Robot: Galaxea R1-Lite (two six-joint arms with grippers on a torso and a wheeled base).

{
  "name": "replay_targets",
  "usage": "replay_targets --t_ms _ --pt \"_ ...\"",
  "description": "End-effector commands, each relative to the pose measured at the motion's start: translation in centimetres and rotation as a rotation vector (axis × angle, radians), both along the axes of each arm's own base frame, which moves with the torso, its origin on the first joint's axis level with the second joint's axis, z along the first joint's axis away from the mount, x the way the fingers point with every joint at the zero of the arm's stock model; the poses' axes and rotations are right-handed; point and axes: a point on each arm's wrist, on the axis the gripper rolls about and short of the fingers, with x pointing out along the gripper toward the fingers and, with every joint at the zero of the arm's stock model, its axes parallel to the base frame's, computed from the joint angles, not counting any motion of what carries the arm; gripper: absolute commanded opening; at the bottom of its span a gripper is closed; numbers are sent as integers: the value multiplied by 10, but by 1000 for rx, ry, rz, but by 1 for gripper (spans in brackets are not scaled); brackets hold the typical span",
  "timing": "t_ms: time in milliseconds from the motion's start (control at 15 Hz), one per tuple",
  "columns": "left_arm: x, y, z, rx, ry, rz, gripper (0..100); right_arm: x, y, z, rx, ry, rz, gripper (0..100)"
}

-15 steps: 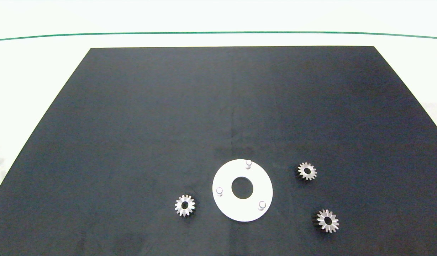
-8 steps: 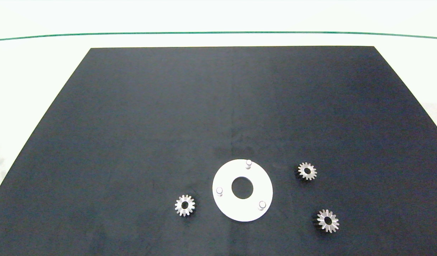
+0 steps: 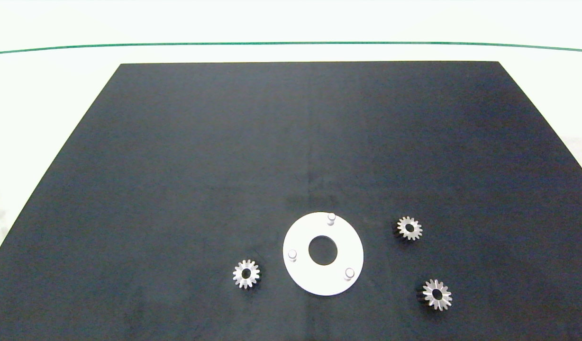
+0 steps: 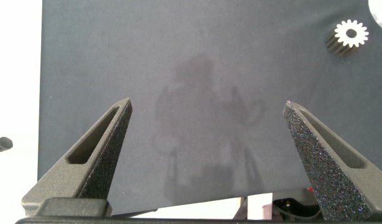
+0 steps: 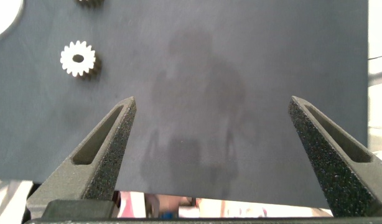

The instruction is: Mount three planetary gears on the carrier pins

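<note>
Black matting (image 3: pixel 224 156) covers the white bench (image 3: pixel 44 94), and both arms wait at its near edge, out of the overhead picture. The left claw (image 4: pixel 206 134) hangs spread wide and empty above bare mat, with one small silver toothed metal gear (image 4: pixel 351 33) lying well off beyond its fingers. The right claw (image 5: pixel 209 130) is likewise released and empty, another silver gear (image 5: pixel 78 58) lying flat off to one side.

From overhead, the flat white round carrier disc (image 3: pixel 300 272) lies near the front, its three short whitish pegs (image 3: pixel 331 218) (image 3: pixel 292 255) (image 3: pixel 349 273) upright and bare. One gear (image 3: pixel 246 273) lies left of the disc, two (image 3: pixel 409 228) (image 3: pixel 437 294) to its right, none touching it. By my reading nothing is installed yet: all three gears remain to be picked and seated.
</note>
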Motion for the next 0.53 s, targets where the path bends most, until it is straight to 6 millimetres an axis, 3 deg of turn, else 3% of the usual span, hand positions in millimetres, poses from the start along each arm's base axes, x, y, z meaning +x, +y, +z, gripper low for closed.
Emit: replay_targets --t_ms 67,533 --pt "1 0 -2 37 14 0 100 20 4 -2 -21 162 131 100" --pt "1 0 -3 41 16 -1 100 52 15 21 -52 300 252 100"
